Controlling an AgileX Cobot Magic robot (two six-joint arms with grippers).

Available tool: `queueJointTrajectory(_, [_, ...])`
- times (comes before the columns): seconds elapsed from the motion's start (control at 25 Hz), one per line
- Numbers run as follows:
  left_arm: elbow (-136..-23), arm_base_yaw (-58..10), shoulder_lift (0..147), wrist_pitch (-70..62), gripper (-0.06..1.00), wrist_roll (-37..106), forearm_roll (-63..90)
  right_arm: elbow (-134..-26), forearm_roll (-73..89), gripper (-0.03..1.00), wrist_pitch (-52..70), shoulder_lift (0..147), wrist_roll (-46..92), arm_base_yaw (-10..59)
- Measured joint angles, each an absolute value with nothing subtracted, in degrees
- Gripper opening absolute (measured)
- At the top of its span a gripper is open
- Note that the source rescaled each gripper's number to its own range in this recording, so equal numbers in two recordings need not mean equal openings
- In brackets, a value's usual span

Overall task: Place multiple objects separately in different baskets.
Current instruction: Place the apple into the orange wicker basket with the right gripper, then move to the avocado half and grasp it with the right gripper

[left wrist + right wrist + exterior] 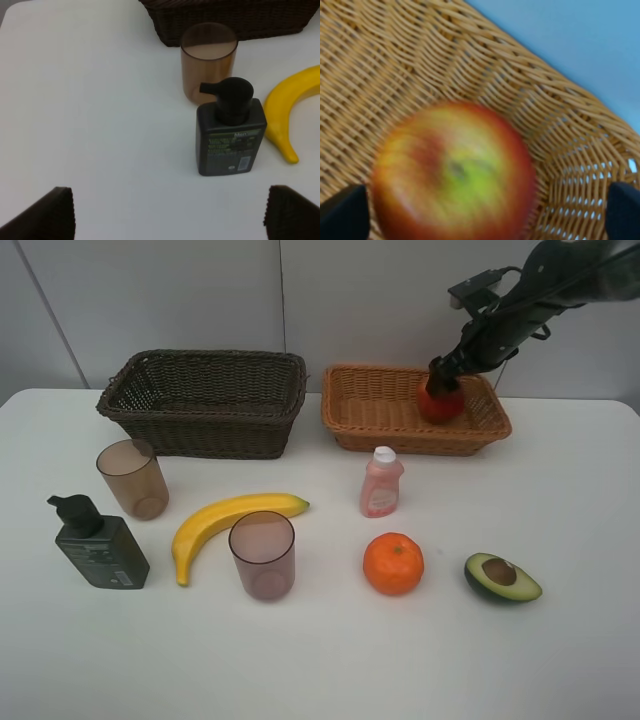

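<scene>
the red apple is inside the light orange-brown basket, near its right end. the right gripper reaches down over it. in the right wrist view the two dark fingertips stand apart on either side of the fruit: one is just beside it, while a clear gap of wicker shows before the other, so the pincer is not clamped. the apple is blurred there and turns a yellow-green patch with a dark spot to the camera.

the left gripper hangs over the white table with its fingers wide apart and nothing between them.

the dark brown basket stands to the left of the light one. in front of it, the dark green pump bottle stands upright with its spout pointing left; its label reads "men" – the smaller print is too fine to read. two brownish-pink cups stand mouth up. the yellow banana lies between them, with its long axis running from front left to back right. the small pink bottle stands with its white cap up; its label cannot be read. the orange sits in front of it. the halved avocado lies cut face up with its pit showing – its long axis runs left to right.
</scene>
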State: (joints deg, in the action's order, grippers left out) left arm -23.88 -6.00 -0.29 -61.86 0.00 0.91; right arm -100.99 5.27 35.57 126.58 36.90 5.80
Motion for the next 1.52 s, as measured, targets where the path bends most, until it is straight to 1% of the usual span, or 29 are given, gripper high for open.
queueJointTrajectory(0.88, [-23.9,-6.0,-0.3,-61.9,1.0,0.0,0.9,-101.0,5.9,0.99,36.6,126.6,36.9,5.8])
queueJointTrajectory(1.24, [-23.9,-6.0,-0.3,-61.9,1.0,0.0,0.9,-101.1,5.7,0.99,42.4,123.8,36.9,5.8])
queueJointTrajectory(1.52, [-23.9,-6.0,-0.3,-61.9,1.0,0.0,0.9,-101.1,4.9,0.99,52.3,118.6,36.9,5.8])
